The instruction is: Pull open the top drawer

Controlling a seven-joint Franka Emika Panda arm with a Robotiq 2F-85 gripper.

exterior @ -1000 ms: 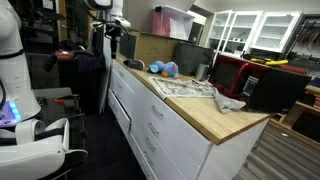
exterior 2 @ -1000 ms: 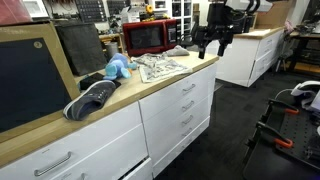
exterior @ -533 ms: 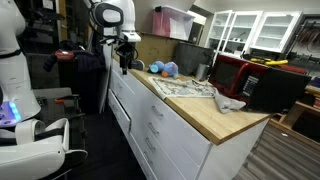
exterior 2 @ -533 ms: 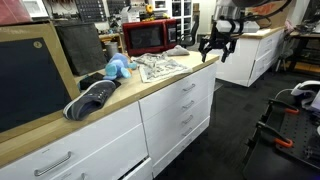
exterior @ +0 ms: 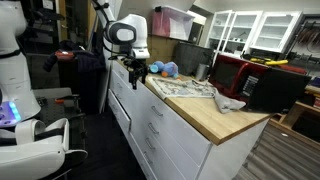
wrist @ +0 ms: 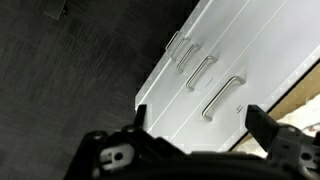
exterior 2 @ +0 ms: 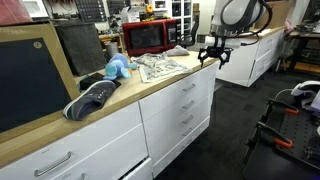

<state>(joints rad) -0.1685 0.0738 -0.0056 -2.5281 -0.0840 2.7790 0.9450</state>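
The top drawer (exterior 2: 180, 89) is the shallow white front with a small metal handle just under the wooden countertop (exterior 2: 120, 92). It is shut, so its inside is hidden. It also shows in an exterior view (exterior: 152, 107) and in the wrist view (wrist: 222, 97), above other white fronts with similar handles. My gripper (exterior 2: 212, 56) hangs open and empty in the aisle in front of the cabinet, above countertop height and apart from the drawer. It shows in the other exterior view too (exterior: 136, 73). In the wrist view my open fingers (wrist: 200, 125) frame the handles from a distance.
On the countertop lie a dark shoe (exterior 2: 90, 101), a blue toy (exterior 2: 118, 68), newspaper (exterior 2: 160, 66), a grey cloth (exterior: 230, 101) and a red microwave (exterior 2: 150, 36). A white machine (exterior: 25, 120) stands across the aisle. Black equipment (exterior 2: 285, 125) stands on the floor.
The arm has swung down and along the aisle toward the cabinet front. The gripper has dropped but is still above countertop height. The drawer has not moved.
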